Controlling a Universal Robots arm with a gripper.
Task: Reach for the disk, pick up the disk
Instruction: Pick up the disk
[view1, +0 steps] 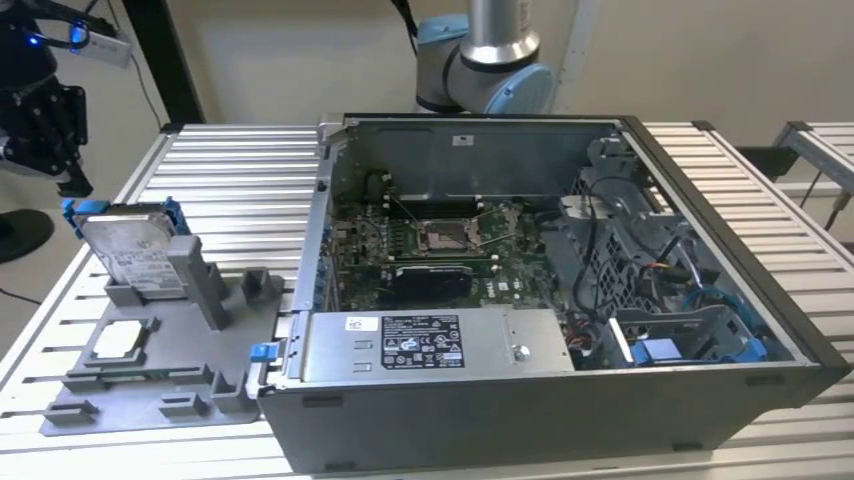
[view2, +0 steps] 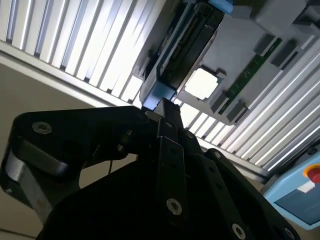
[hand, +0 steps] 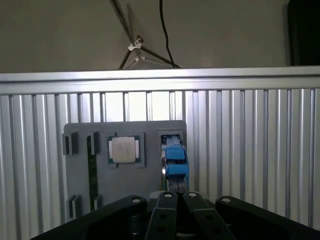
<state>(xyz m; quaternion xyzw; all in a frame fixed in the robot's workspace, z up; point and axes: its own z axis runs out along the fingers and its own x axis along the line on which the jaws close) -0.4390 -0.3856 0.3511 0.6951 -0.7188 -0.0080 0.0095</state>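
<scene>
The silver-tubed arm has pale blue joint caps, and its black gripper carries round silver screws.

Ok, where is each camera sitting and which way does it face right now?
Exterior view: off the arm, looking down on the open computer case and fixture tray; arm and end effector show.
First wrist view: on the wrist, facing the disk edge-on past the end effector.
Second wrist view: on the wrist, looking along the end effector at the disk.
Both wrist views share disk and chip.
</scene>
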